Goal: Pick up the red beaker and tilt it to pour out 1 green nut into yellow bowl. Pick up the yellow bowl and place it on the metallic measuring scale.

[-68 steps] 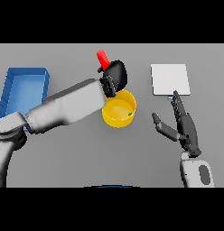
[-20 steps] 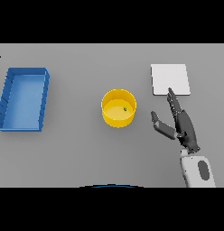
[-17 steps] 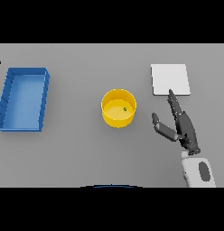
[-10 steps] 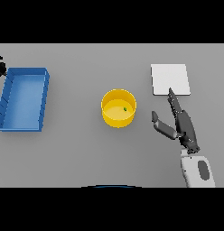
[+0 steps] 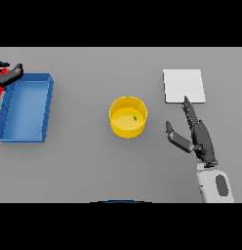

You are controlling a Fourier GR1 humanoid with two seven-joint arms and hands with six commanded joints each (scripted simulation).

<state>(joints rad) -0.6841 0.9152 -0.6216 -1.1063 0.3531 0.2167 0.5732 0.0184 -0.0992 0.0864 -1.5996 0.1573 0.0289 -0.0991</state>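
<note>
Even, flat light; faint shadows

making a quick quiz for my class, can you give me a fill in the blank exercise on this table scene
1. The small green nut lies inside the ____ bowl.
2. The left robot hand, at the scene's left edge by the blue tray, holds something coloured ____.
3. The right robot hand has its fingers ____, just below the metallic scale.
4. The scale carries ____.

Missing words: yellow; red; straight; nothing
</note>
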